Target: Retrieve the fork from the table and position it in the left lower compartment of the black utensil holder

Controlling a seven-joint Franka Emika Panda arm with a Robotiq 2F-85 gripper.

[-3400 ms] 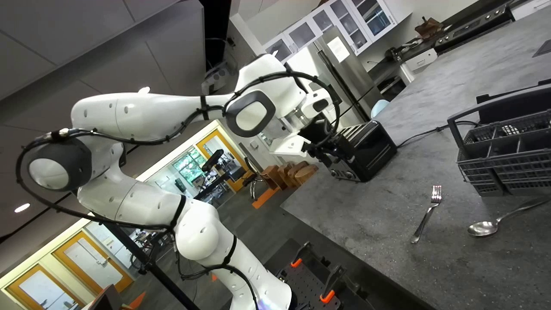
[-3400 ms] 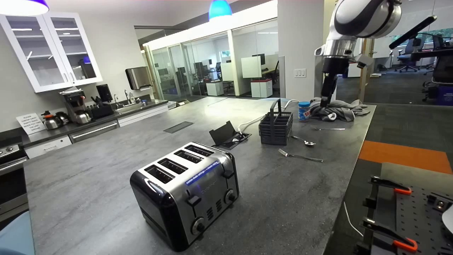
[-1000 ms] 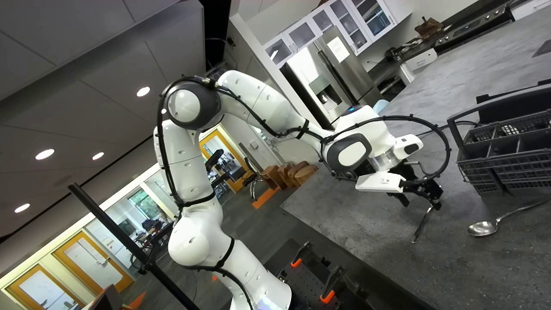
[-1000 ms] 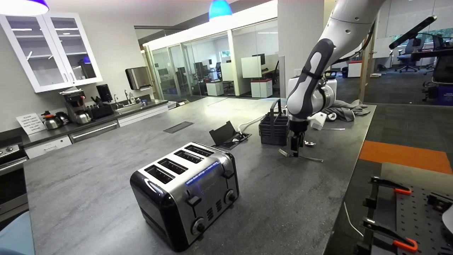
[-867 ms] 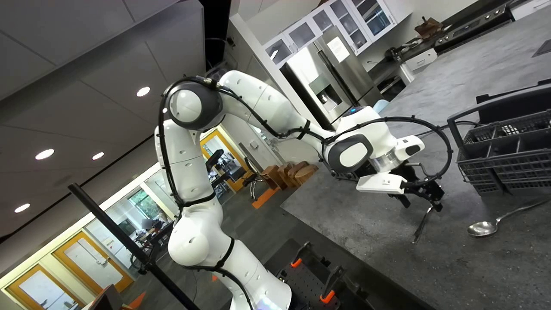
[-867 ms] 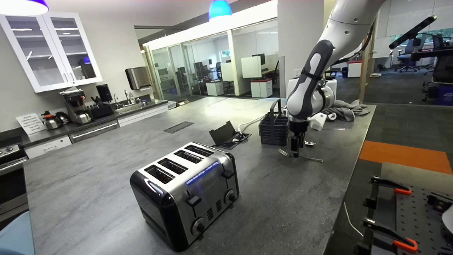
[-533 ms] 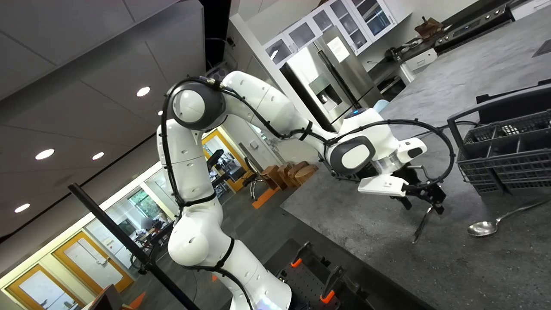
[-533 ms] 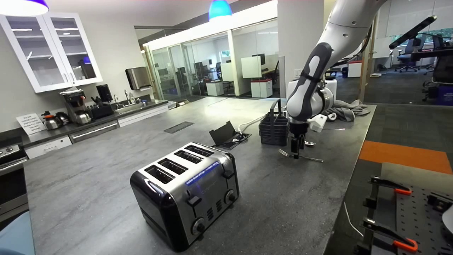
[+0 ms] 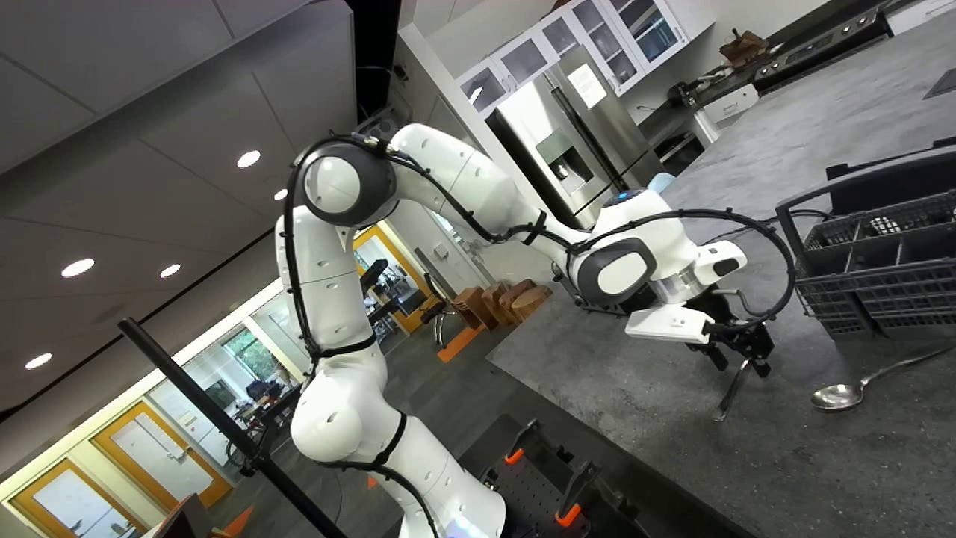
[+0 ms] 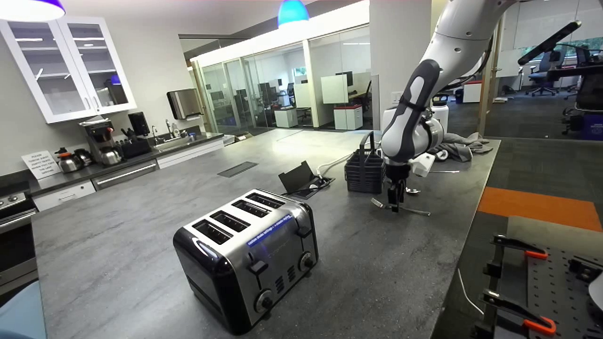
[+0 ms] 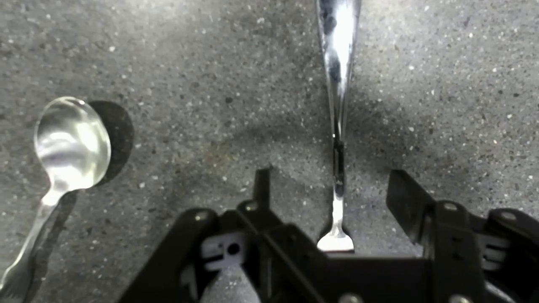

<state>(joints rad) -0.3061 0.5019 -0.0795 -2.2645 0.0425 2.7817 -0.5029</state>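
The silver fork (image 11: 340,54) lies on the dark grey speckled table (image 11: 189,105). My gripper (image 11: 329,176) is open, its fingers on either side of the fork's neck without touching it. The gripper's body hides the tines in the wrist view. In both exterior views the gripper (image 9: 741,366) (image 10: 395,206) is low over the fork (image 9: 726,400) (image 10: 417,212), close to the tabletop; whether the fingertips touch the table cannot be told. The black utensil holder (image 9: 889,288) (image 10: 365,176), a divided basket with mesh sides and a tall handle, stands upright nearby.
A silver spoon (image 9: 838,397) (image 11: 71,147) lies beside the fork, near the holder. A toaster (image 10: 245,263), an open outlet box (image 10: 306,181) with a cable, and a grey cloth (image 10: 464,147) are on the table. Another thin utensil (image 10: 445,171) lies near the cloth.
Over about three seconds, the arm has come down from high above the table to the fork. In the last second the gripper has sunk slightly. The fork has not moved.
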